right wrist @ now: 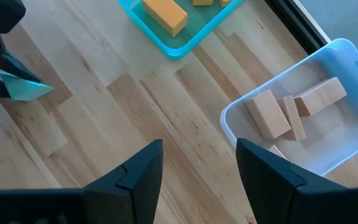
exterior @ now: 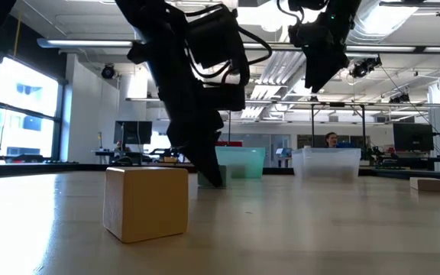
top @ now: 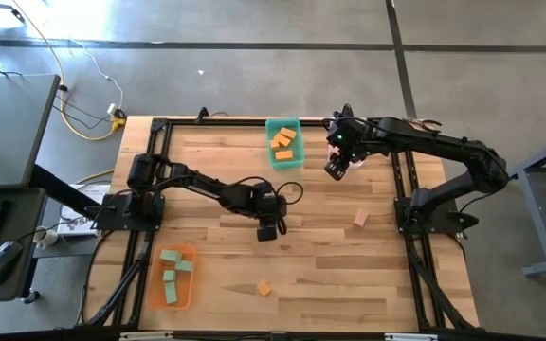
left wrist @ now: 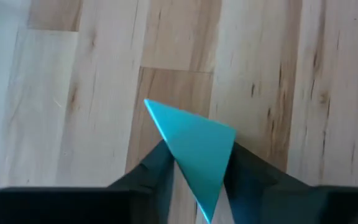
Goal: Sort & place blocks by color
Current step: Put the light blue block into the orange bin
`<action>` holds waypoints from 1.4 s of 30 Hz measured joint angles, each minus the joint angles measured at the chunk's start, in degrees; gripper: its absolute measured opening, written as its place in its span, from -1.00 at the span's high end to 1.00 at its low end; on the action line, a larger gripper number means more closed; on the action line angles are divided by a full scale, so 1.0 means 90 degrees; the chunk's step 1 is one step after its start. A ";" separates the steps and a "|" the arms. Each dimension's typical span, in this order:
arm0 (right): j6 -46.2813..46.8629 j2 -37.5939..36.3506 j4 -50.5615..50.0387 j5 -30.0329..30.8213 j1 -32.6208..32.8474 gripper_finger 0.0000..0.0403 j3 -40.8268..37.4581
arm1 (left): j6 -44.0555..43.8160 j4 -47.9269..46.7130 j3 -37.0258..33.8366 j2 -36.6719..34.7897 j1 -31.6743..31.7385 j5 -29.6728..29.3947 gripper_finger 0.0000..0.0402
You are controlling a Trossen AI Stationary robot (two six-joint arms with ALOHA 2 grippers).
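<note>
My left gripper [top: 270,228] is over the middle of the table, shut on a teal-green wedge block [left wrist: 194,146]. The right wrist view shows this wedge [right wrist: 22,88] too. My right gripper [right wrist: 197,168] is open and holds nothing. It hovers above the table's far part between the teal bin [right wrist: 166,46] and the clear bin [right wrist: 328,165]. An orange cube [top: 264,288] rests flat near the near edge, and it stands close to the camera in the low view [exterior: 145,202]. A tan block [top: 360,218] lies right of centre. My left gripper pinches the teal-green wedge between its two fingers [left wrist: 157,171], one on each flat side of it. The wedge's pointed end [left wrist: 151,107] sticks out beyond the fingertips. The fingers point down at the table. Whether the wedge touches the wood I cannot tell.
The teal bin [top: 284,143] at the far edge holds orange blocks [right wrist: 163,14]. The clear bin beside it holds tan blocks [right wrist: 269,115]. An orange bin [top: 172,277] near the left near corner holds green blocks [top: 170,257]. A person [exterior: 331,140] sits in the room beyond.
</note>
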 joint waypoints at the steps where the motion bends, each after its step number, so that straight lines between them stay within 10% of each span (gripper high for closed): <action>1: 0.0000 0.0000 0.0000 0.0000 0.0000 0.05 0.0000 | 0.0041 0.0000 0.0000 -0.0008 0.0001 -0.0001 0.56; 42: -0.0003 -0.0002 0.0010 0.0002 -0.0002 0.05 0.0000 | -0.0531 -0.2149 -0.0017 -0.2706 -0.1214 0.0057 0.83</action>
